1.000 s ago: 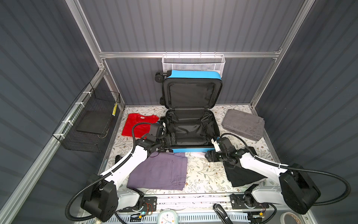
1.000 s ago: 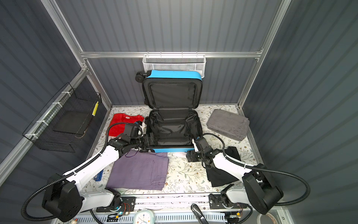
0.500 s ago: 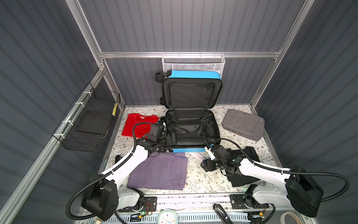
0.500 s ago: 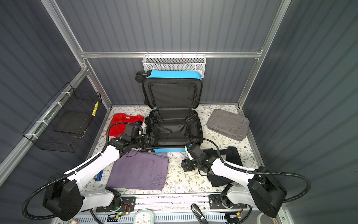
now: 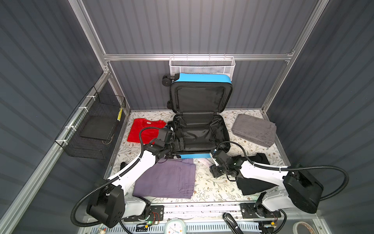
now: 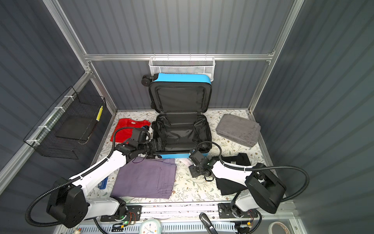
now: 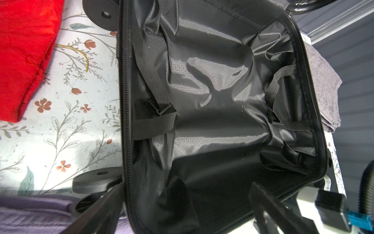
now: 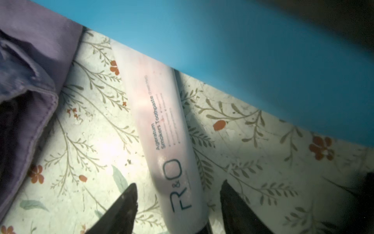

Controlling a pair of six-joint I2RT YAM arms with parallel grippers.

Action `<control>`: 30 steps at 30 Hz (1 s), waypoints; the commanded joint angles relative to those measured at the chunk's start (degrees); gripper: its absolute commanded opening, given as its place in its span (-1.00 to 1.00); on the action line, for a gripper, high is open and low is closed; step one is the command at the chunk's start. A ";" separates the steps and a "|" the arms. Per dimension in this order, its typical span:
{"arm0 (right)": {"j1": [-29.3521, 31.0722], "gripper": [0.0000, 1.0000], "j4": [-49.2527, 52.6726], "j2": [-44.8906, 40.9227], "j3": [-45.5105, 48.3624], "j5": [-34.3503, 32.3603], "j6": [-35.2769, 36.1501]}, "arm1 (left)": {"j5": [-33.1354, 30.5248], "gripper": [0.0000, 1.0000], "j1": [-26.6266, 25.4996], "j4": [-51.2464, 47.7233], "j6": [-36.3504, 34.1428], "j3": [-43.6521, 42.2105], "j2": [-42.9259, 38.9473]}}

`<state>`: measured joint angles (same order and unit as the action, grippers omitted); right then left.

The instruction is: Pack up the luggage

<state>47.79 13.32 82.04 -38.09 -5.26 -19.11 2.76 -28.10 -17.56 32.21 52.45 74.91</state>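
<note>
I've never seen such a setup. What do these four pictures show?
Two white robot arms, the left arm and the right arm, each ending in two-fingered jaws. Two pictures look down from overhead; the other two come from cameras on the wrists. On the floral table lie an open bright blue hard-shell suitcase, a folded red shirt, purple trousers, a grey towel, a black garment and a white toothpaste tube. Both jaws are open, holding nothing: the left hover at the suitcase's rim, the right straddle the tube.

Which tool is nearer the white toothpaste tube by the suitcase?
Right. The right tool straddles the toothpaste tube, jaws either side; the left tool hangs over the near left corner of the open luggage.
</note>
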 commanded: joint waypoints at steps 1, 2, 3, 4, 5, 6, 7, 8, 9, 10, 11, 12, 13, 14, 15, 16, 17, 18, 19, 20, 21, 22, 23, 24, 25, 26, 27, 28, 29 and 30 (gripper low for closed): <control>1.70 0.19 2.02 2.60 -1.03 -0.71 2.02 | 2.51 1.00 -1.07 1.24 0.93 2.05 0.56; 2.06 0.18 2.14 2.90 -1.14 -0.87 2.06 | 2.51 1.00 -1.08 1.31 0.93 2.05 0.64; 2.36 0.16 2.30 3.26 -1.29 -1.00 1.98 | 2.51 1.00 -1.08 1.32 0.98 2.11 0.67; 2.73 0.13 2.63 3.60 -1.49 -1.00 1.75 | 2.51 1.00 -1.08 1.30 0.93 2.12 0.72; 3.04 0.11 2.85 3.80 -1.58 -0.98 1.48 | 2.59 1.00 -1.08 1.35 0.99 2.14 0.76; 3.30 0.06 2.85 3.98 -1.56 -0.75 1.01 | 2.60 1.00 -1.08 1.31 1.01 2.31 0.78; 3.65 0.02 2.87 4.09 -1.45 -0.65 0.50 | 2.60 1.00 -1.12 1.31 1.10 2.28 0.76; 3.99 -0.01 2.87 4.03 -1.17 -0.68 0.04 | 2.68 1.00 -1.17 1.39 1.21 2.28 0.68; 4.35 -0.06 2.98 3.91 -0.99 -0.93 -0.59 | 2.68 1.00 -1.17 1.53 1.27 2.34 0.72; 4.73 -0.12 3.11 3.77 -0.70 -1.00 -1.11 | 2.69 1.00 -1.16 1.55 1.36 2.39 0.68; 5.13 -0.16 3.30 3.53 -0.48 -1.18 -1.56 | 2.70 1.00 -1.16 1.51 1.47 2.40 0.79; 5.50 -0.22 3.39 3.12 -0.16 -1.42 -2.03 | 2.76 1.00 -1.17 1.54 1.61 2.40 0.78; 5.88 -0.26 3.48 2.53 0.23 -1.54 -2.43 | 2.89 1.00 -1.17 1.62 1.63 2.44 0.84; 6.12 -0.30 3.55 2.06 0.64 -1.65 -2.74 | 3.01 1.00 -1.17 1.59 1.72 2.49 0.85; 6.39 -0.34 3.78 1.29 0.94 -1.80 -3.12 | 3.12 1.00 -1.15 1.64 1.85 2.61 0.85; 6.65 -0.38 4.12 0.36 1.32 -1.87 -3.44 | 3.28 1.00 -1.16 1.57 1.84 2.79 0.93; 6.85 -0.40 4.46 -0.45 1.61 -1.94 -3.71 | 3.43 1.00 -1.17 1.55 1.94 2.93 0.93; 7.03 -0.41 4.91 -1.57 1.91 -1.92 -4.03 | 3.54 1.00 -1.17 1.45 1.93 3.12 0.93; 7.30 -0.41 5.43 -2.83 2.26 -1.78 -4.30 | 3.71 1.00 -1.10 1.37 1.96 3.32 0.85; 7.47 -0.41 6.00 -3.88 2.50 -1.70 -4.51 | 3.86 1.00 -1.17 1.31 2.05 3.49 0.85; 7.81 -0.40 6.81 -5.38 2.79 -1.62 -4.77 | 4.19 1.00 -1.13 1.18 2.07 3.78 0.85; 8.14 -0.40 7.67 -7.00 3.05 -1.44 -5.03 | 4.55 1.00 -1.24 0.99 2.23 4.10 0.85; 8.32 -0.40 8.26 -8.47 3.22 -1.04 -5.30 | 4.91 1.00 -1.21 0.79 2.33 4.31 0.89; 8.61 -0.40 8.64 -10.45 3.57 -0.49 -5.51 | 5.39 1.00 -1.26 0.62 2.50 4.80 0.85; 8.89 -0.40 10.07 -12.43 3.77 -0.24 -5.95 | 5.85 1.00 -1.34 0.48 2.66 5.12 0.86; 8.94 -0.40 10.95 -14.10 4.00 0.03 -6.29 | 6.24 1.00 -1.31 0.27 2.69 5.48 0.85; 8.99 -0.39 11.63 -16.06 4.10 0.52 -6.59 | 6.58 1.00 -1.42 0.17 2.91 5.78 0.80; 8.99 -0.39 12.65 -17.48 4.07 0.93 -6.85 | 7.07 1.00 -1.50 0.00 2.99 6.17 0.76; 9.07 -0.39 13.40 -20.08 4.07 1.14 -7.11 | 7.55 1.00 -1.60 -0.10 3.07 6.44 0.69; 9.07 -0.39 14.10 -21.89 4.03 1.39 -7.40 | 8.10 1.00 -1.72 -0.12 3.26 6.87 0.54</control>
<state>56.60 24.01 63.75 -34.33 -4.89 -24.93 7.40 -29.19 -17.80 34.46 56.95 75.55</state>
